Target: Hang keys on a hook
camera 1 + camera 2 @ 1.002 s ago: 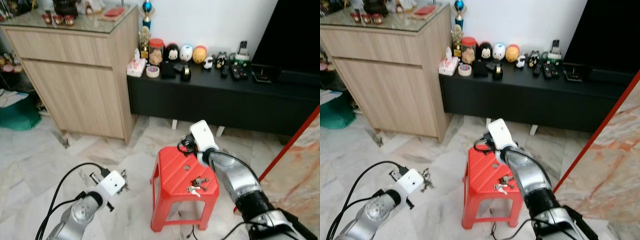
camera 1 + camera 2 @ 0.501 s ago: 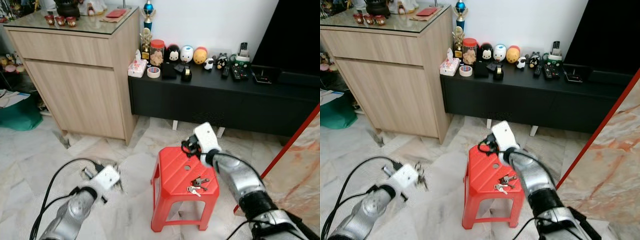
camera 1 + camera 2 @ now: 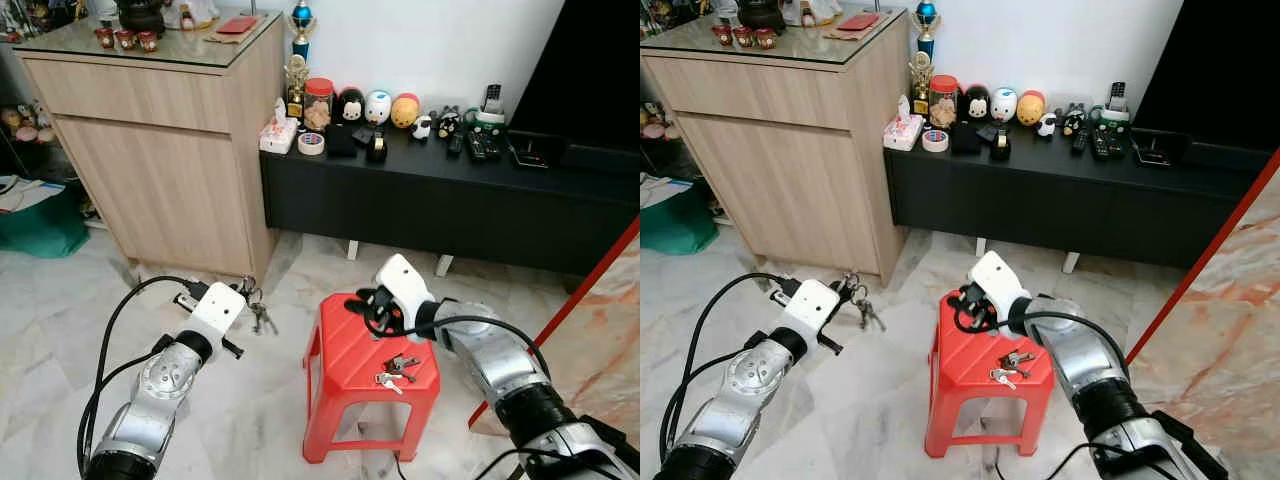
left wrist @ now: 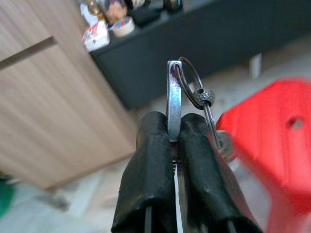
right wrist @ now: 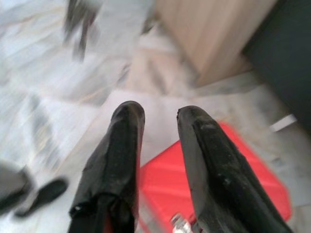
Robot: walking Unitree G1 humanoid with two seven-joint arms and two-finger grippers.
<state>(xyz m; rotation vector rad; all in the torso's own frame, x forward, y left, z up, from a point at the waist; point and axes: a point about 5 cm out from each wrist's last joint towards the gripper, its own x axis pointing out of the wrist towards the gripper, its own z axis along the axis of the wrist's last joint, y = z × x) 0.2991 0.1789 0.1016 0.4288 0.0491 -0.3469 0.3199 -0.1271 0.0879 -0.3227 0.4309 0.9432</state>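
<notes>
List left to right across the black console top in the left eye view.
Tissue pack → tape roll → black-eared figurine → white round figurine → orange round figurine → small panda → remotes.

Place: a home living room is shown.
Floor: polished marble tiles (image 3: 60, 300) are laid throughout.
Furniture: a wooden cabinet (image 3: 160, 150) and a low black TV console (image 3: 440, 200) are set against the wall.
Ornaments: toy figurines (image 3: 375, 107) and remotes (image 3: 478, 145) are lined up on the console.
</notes>
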